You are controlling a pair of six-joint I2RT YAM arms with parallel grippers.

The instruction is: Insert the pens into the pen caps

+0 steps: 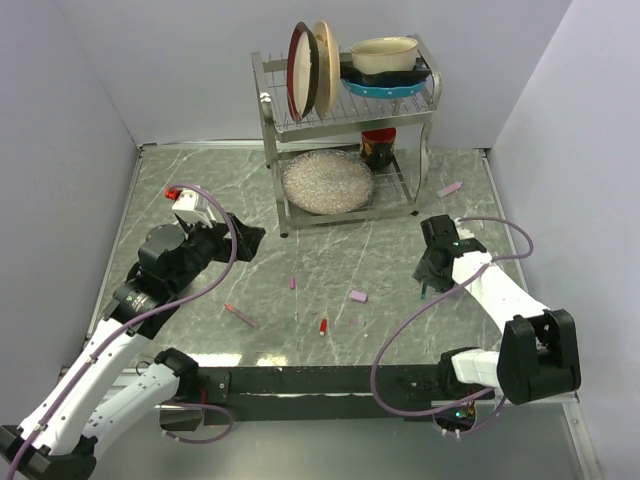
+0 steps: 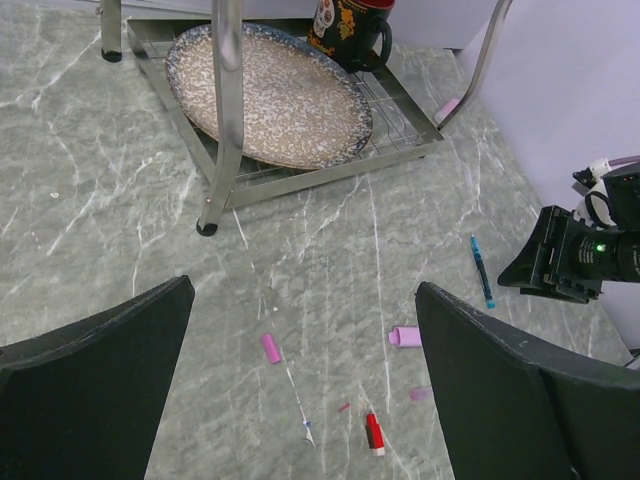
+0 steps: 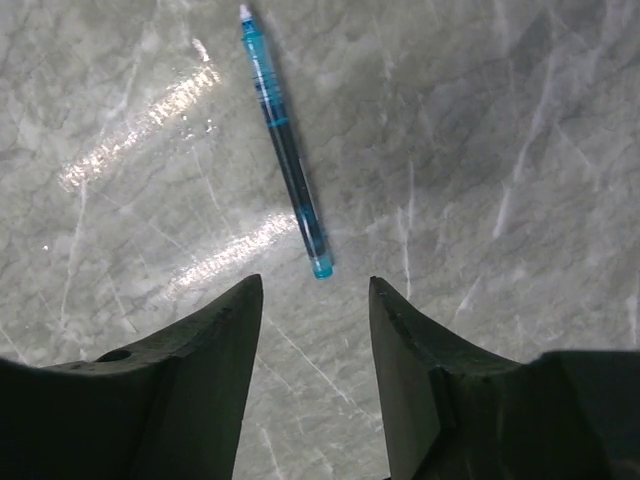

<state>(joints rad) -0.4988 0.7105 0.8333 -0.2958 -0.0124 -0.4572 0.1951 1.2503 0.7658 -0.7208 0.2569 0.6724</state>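
The right pincer point(image 3: 315, 284) is released, its 2 fingers spread low over the desk point(image 3: 500, 150); the blue pen point(image 3: 285, 150) lies flat just beyond the fingertips, untouched, its near end roughly in line with the gap between them; from above, this spot is to the near right of the dish rack point(image 1: 345, 130). The left pincer point(image 2: 305, 288) is released too, spread wide and grasping nothing, off the rack's near left corner. In front of the rack, well apart from it, 3 caps lie loose on the desk: a magenta cap point(image 2: 271, 347), a pale pink cap point(image 2: 404, 336), and a red cap point(image 2: 374, 433) farthest from the rack. A reddish-pink pen point(image 1: 241, 316) lies farther left, also well in front of the rack; a pale pink pen point(image 1: 449, 189) rests near the rack's right leg.
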